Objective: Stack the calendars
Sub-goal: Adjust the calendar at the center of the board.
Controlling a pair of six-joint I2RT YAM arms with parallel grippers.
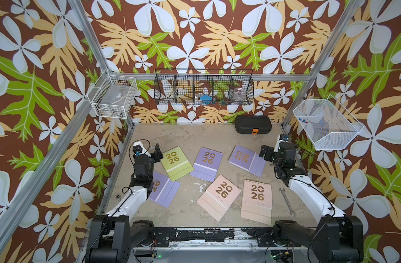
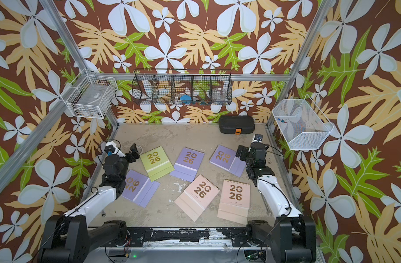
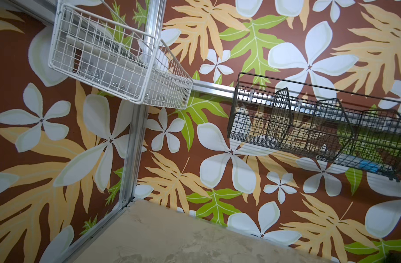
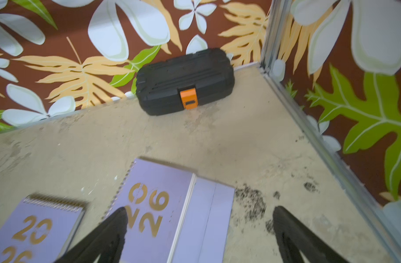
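Stock: green calendar (image 1: 176, 164), left lilac (image 1: 164, 191), middle lilac (image 1: 207, 164), right lilac (image 1: 246, 160), left pink (image 1: 218, 197), right pink (image 1: 257, 198); six in all, flat on table (image 1: 190, 136), none stacked
Spacing: green calendar meets left lilac at a corner; the two pinks lie just beside each other; case (image 1: 253, 127) sits well apart at the back wall
Right gripper (image 4: 200, 210): mine, spread wide and empty, over right lilac's flap side; contact not clear
Left gripper (image 1: 157, 151): beside green calendar's spiral; it stands wide open; I cannot tell whether it is closing, as my wrist view shows no fingers
Handling, my judgement: light, thin, stiff card; smooth covers likely slippery; stand flap may hinge open when lifted
Hold, my judgement: lying flat leaves little edge, so I would pinch the spiral side, the thickest lip
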